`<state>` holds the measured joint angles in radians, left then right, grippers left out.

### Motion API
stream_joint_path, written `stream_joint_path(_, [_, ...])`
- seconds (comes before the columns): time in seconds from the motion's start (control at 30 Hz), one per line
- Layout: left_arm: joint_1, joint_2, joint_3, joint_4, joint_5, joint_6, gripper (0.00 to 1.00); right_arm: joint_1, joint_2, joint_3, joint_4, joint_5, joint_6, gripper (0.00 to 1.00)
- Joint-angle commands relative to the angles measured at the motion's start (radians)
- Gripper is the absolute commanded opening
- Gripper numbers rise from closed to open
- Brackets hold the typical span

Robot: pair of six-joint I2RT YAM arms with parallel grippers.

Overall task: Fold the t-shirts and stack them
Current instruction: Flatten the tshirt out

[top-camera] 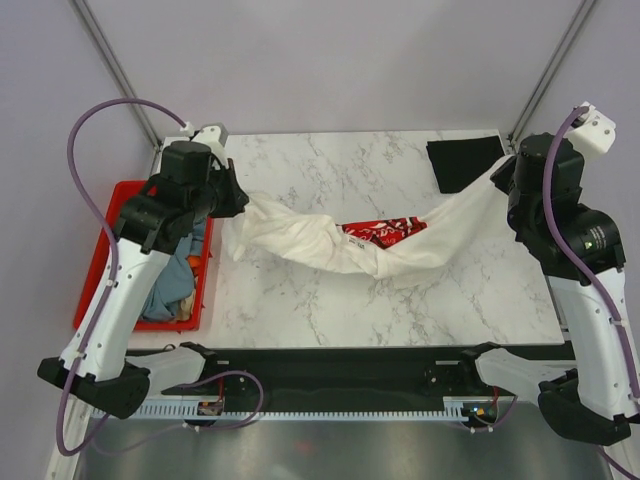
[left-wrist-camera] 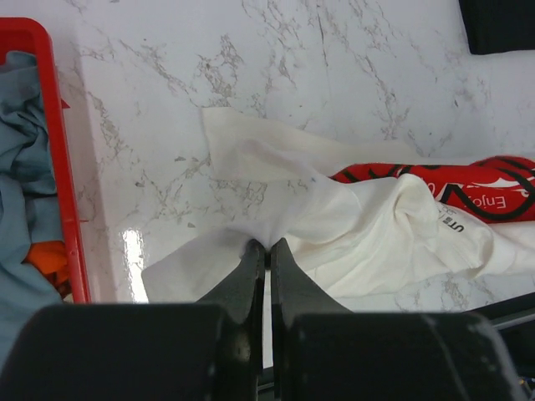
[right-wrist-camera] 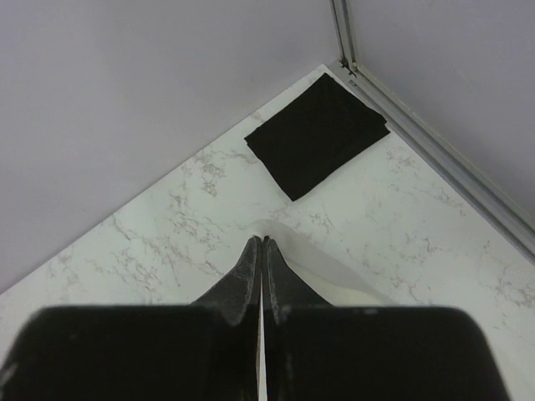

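Observation:
A cream-white t-shirt (top-camera: pixel 330 243) with a red print (top-camera: pixel 385 230) stretches across the marble table, sagging in the middle. My left gripper (top-camera: pixel 243 200) is shut on its left end; the left wrist view shows cloth (left-wrist-camera: pixel 368 230) pinched at the gripper tips (left-wrist-camera: pixel 268 246). My right gripper (top-camera: pixel 500 175) is shut on the right end, with a fold of the cream-white shirt (right-wrist-camera: pixel 334 271) at its tips (right-wrist-camera: pixel 261 241). A folded black t-shirt (top-camera: pixel 463 162) lies at the far right corner, also in the right wrist view (right-wrist-camera: pixel 316 134). Grey-blue (top-camera: pixel 165 285) and orange (left-wrist-camera: pixel 46 259) shirts lie in the crate.
The red plastic crate (top-camera: pixel 100 255) stands on the table's left end, its rim (left-wrist-camera: pixel 58 150) close to my left gripper. Metal frame posts (top-camera: pixel 545 70) rise at the back corners. The table's far right edge rail (right-wrist-camera: pixel 443 159) runs beside the black shirt.

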<state>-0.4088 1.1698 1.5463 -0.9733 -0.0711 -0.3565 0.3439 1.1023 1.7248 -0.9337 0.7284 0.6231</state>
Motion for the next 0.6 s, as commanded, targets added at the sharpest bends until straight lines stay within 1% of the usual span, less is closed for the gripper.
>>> stream_joint_path(0.0, [0.034, 0.054, 0.061, -0.007, 0.062, -0.038, 0.02, -0.005, 0.002, 0.027, -0.056, -0.024, -0.042, 0.00])
stream_joint_path(0.13, [0.053, 0.093, 0.110, -0.005, 0.067, -0.059, 0.02, -0.005, 0.011, 0.021, -0.044, -0.001, -0.086, 0.00])
stream_joint_path(0.17, [0.054, 0.105, 0.115, -0.005, 0.091, -0.061, 0.02, -0.005, 0.014, 0.010, -0.016, -0.006, -0.098, 0.00])
stream_joint_path(0.27, [0.057, 0.108, 0.123, -0.007, 0.120, -0.064, 0.02, -0.005, 0.045, -0.013, 0.054, -0.075, -0.141, 0.00])
stream_joint_path(0.33, [0.057, 0.093, 0.136, -0.015, 0.113, -0.062, 0.02, -0.005, 0.085, -0.018, 0.097, -0.160, -0.152, 0.00])
stream_joint_path(0.4, [0.059, 0.079, 0.159, -0.057, 0.074, -0.062, 0.02, -0.006, 0.126, -0.033, 0.191, -0.222, -0.175, 0.00])
stream_joint_path(0.43, [0.059, 0.076, 0.188, -0.083, 0.035, -0.062, 0.02, -0.006, 0.140, -0.042, 0.235, -0.292, -0.187, 0.00])
stream_joint_path(0.47, [0.059, 0.074, 0.204, -0.132, -0.008, -0.059, 0.02, -0.008, 0.157, -0.059, 0.330, -0.325, -0.216, 0.00])
stream_joint_path(0.57, [0.059, 0.047, 0.265, -0.195, -0.064, -0.056, 0.02, -0.008, 0.255, -0.019, 0.487, -0.435, -0.255, 0.00])
